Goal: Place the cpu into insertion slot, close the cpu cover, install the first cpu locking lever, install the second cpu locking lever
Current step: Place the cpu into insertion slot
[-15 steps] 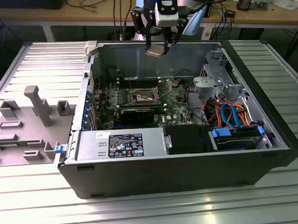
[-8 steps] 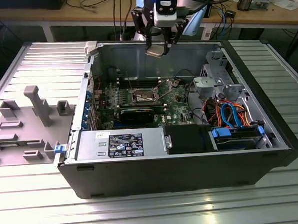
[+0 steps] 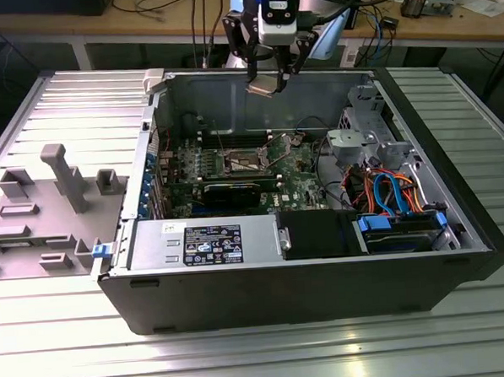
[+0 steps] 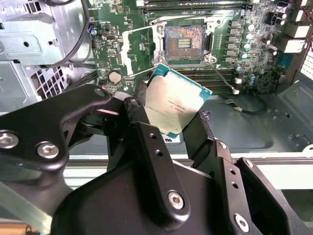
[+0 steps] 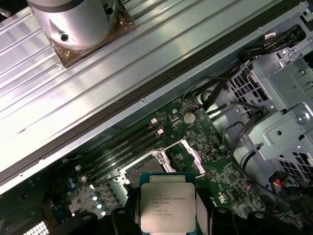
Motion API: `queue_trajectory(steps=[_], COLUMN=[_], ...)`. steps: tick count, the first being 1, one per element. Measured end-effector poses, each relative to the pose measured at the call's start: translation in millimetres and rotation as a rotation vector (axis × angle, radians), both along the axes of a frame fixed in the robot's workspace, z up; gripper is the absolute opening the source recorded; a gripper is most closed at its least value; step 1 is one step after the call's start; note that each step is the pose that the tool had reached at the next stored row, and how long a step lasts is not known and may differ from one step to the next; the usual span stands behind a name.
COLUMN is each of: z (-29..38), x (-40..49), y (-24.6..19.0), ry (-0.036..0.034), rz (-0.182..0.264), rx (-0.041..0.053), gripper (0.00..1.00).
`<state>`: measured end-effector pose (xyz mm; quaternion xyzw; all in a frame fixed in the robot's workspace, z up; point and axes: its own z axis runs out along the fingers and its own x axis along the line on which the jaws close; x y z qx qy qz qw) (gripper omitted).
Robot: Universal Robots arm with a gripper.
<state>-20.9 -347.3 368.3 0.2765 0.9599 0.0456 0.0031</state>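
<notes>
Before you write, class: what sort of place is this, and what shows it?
Probably a robotics lab or electronics workshop: an open computer case lies on a ribbed metal table, the gripper holds the cpu above it, and a wooden bench behind carries cables.

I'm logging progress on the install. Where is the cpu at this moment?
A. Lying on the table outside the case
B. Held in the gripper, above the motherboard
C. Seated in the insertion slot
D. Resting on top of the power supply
B: in the second wrist view the gripper clamps the cpu by its edges, clear of the board, while the insertion slot beyond it has no chip in it.
</notes>
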Motion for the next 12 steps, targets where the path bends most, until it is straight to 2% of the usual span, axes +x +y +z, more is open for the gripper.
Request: queue_trajectory(steps=[12], z=[0.0], x=[0.0], y=[0.0], ry=[0.0000], rz=[-0.005], rx=[0.0000], gripper=[0.54])
